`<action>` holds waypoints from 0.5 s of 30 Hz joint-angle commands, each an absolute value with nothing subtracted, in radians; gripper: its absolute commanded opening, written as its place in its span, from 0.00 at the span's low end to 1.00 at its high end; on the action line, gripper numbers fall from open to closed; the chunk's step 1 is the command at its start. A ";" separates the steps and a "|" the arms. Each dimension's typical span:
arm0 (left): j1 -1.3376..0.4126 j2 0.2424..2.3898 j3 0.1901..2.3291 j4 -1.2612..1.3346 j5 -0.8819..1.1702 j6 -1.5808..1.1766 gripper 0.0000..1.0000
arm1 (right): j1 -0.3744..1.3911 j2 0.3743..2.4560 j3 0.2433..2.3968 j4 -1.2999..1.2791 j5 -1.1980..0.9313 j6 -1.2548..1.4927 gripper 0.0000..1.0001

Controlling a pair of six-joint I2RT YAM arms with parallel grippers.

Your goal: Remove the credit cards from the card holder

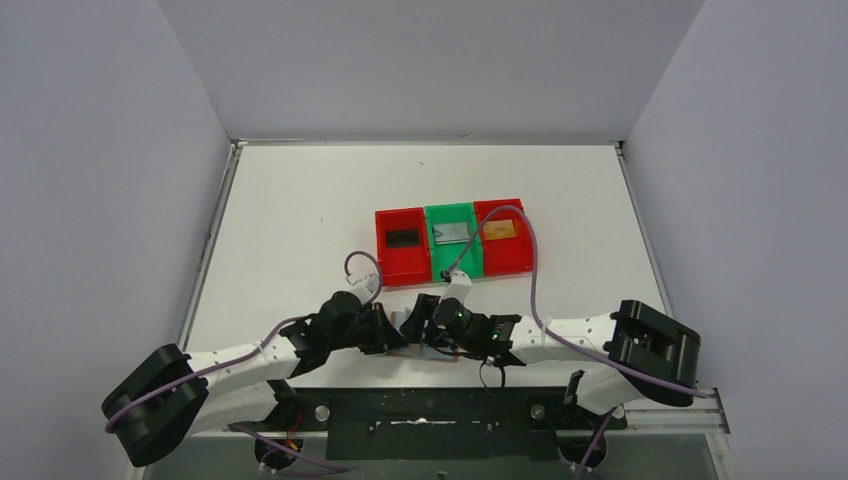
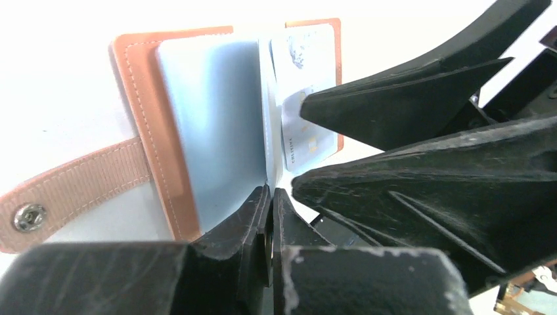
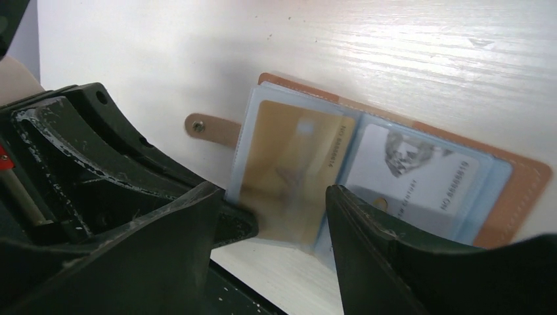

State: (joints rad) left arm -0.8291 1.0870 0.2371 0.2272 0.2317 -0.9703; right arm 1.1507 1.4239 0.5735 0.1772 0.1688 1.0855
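Card holder [image 3: 515, 190] lies open on the tabletop [image 3: 394, 52] near its front edge, between the two arms, with a gold card [image 3: 289, 164] and a pale card [image 3: 420, 177] in its clear pockets. Left end effector [image 2: 269, 197] is pressed together on the lower edge of a pocket leaf. Right end effector [image 3: 272, 197] hangs spread wide just over the open pockets, and farther back three bins [image 1: 453, 262] each hold one card.

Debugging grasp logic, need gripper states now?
Left gripper: closed on the holder, pinching an inner page.
Right gripper: open, jaws astride a page, gripping nothing.
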 commanded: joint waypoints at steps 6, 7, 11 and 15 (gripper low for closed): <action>-0.859 0.991 0.344 0.081 0.056 -0.921 0.00 | 1.130 1.267 0.682 -0.165 0.372 1.123 0.67; -0.861 0.994 0.362 0.056 0.047 -0.910 0.00 | 1.126 1.260 0.684 -0.210 0.388 1.137 0.67; -0.880 1.058 0.439 -0.012 0.022 -0.877 0.00 | 1.101 1.247 0.657 -0.289 0.402 1.200 0.64; -0.947 1.148 0.551 -0.154 -0.104 -0.864 0.00 | 1.075 1.237 0.602 -0.294 0.389 1.253 0.57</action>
